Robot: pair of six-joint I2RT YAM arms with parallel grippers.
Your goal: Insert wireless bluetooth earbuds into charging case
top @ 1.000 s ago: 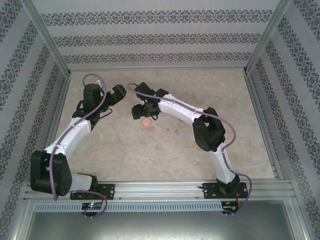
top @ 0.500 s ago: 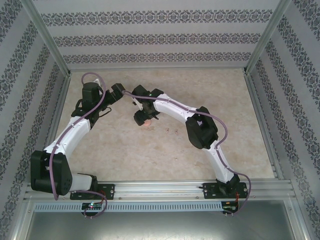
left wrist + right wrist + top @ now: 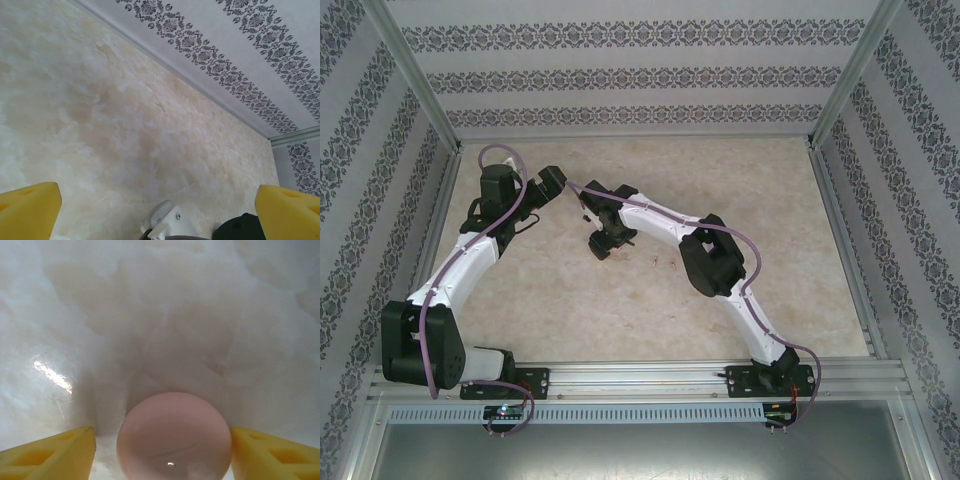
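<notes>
Pink case (image 3: pixel 174 437) between part-open right jaws, gap at one side

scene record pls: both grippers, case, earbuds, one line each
left gripper: open, nothing between its pads, near the far left of the table
right gripper: part open, down at the table, one pad on each side of the pink case
pink case: round, on the table
earbuds: tiny specks right of the case, too small to detail
</notes>
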